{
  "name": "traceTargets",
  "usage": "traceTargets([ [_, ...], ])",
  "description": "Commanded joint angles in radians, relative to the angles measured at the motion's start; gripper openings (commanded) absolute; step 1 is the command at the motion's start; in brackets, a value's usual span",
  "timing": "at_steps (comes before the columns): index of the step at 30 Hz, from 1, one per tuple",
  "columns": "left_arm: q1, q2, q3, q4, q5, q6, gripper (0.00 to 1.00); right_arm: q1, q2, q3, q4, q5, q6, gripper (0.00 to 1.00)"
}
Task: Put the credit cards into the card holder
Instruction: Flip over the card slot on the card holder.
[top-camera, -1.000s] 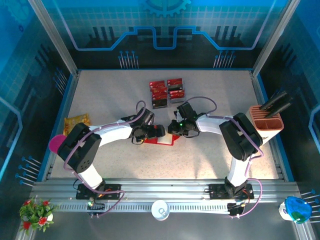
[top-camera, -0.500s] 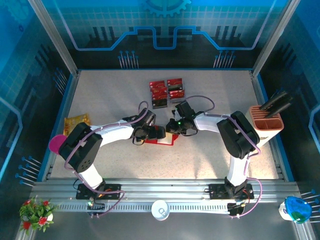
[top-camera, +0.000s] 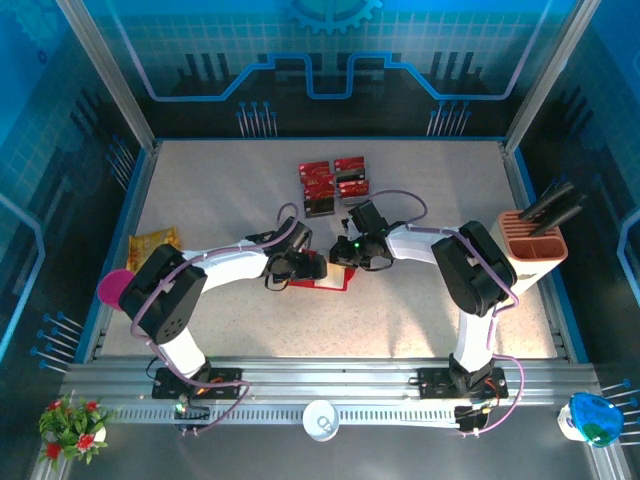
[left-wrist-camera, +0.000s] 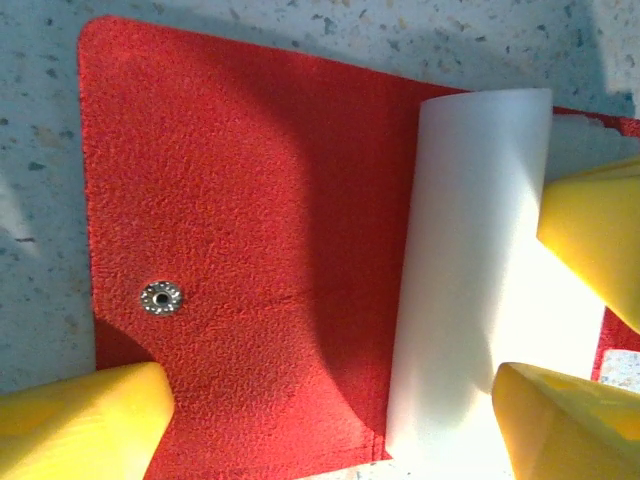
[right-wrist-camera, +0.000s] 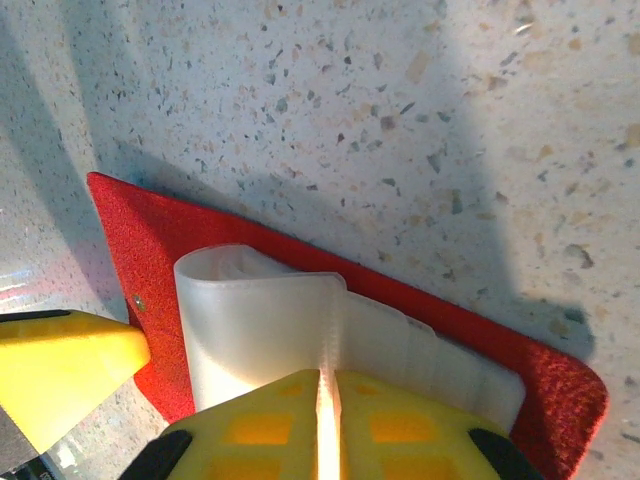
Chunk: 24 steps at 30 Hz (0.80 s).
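Note:
The card holder (top-camera: 322, 279) lies open on the table's middle, a red cover (left-wrist-camera: 250, 220) with a metal snap (left-wrist-camera: 160, 297) and pale clear pockets (left-wrist-camera: 470, 300). My right gripper (right-wrist-camera: 330, 375) is shut on the seam of the clear pocket sheet (right-wrist-camera: 260, 320), which stands up curled off the red cover (right-wrist-camera: 130, 240). My left gripper (left-wrist-camera: 330, 430) is open and low over the holder, one finger at the cover's snap side and the other over the pale sheet. In the top view the two grippers (top-camera: 305, 266) (top-camera: 345, 258) meet over the holder. Several red credit cards (top-camera: 335, 183) lie behind them.
A salmon-pink compartment box (top-camera: 533, 240) with black items stands at the right edge. A yellow-orange snack packet (top-camera: 152, 242) and a pink disc (top-camera: 113, 287) lie at the left edge. Raised blue rails border the table.
My right gripper has edged left and slightly back with the pocket sheet in it. The left gripper and the holder have hardly moved.

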Motion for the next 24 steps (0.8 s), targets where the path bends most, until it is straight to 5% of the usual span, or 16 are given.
traceTargets([
  [1, -0.005, 0.083, -0.043, -0.053, 0.004, 0.029, 0.83, -0.013, -0.012, 0.01, -0.013, -0.021, 0.016, 0.14],
  [13, -0.006, 0.103, -0.035, -0.045, 0.026, 0.033, 0.65, -0.035, -0.043, -0.002, -0.013, -0.032, 0.018, 0.18],
  [24, -0.006, 0.058, -0.047, 0.002, 0.026, 0.003, 0.91, -0.039, -0.027, -0.004, -0.017, -0.035, 0.004, 0.14],
])
